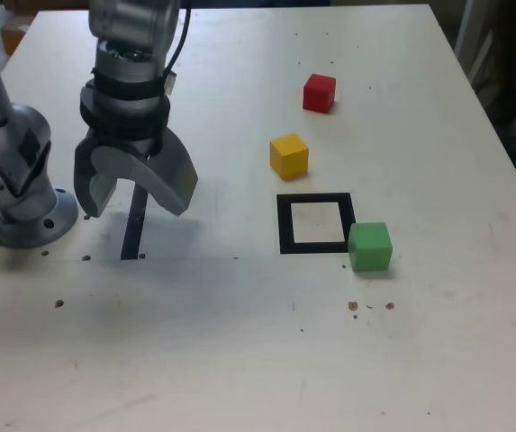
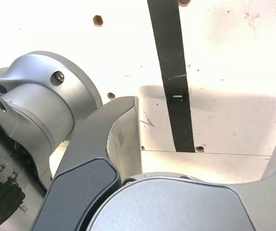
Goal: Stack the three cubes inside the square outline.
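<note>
The red cube [image 1: 319,93] lies far back on the table, the yellow cube [image 1: 289,155] nearer, just behind the square outline [image 1: 315,222]. The green cube [image 1: 369,246] rests against the outline's front corner on the exterior view's right. The outline's pale centre holds nothing. My gripper [image 1: 133,191] hangs open over the narrow black strip [image 1: 134,223], well to the exterior view's left of all three cubes, with nothing between its grey fingers [image 1: 174,176]. In the wrist view my gripper [image 2: 203,139], the arm's grey base and the strip [image 2: 172,77] show, no cubes.
The arm's grey base [image 1: 19,184] stands at the exterior view's left edge, close beside the gripper. Small screw holes and specks [image 1: 353,306] dot the pale table [image 1: 239,342]. The table's far and right edges drop off to dark surroundings.
</note>
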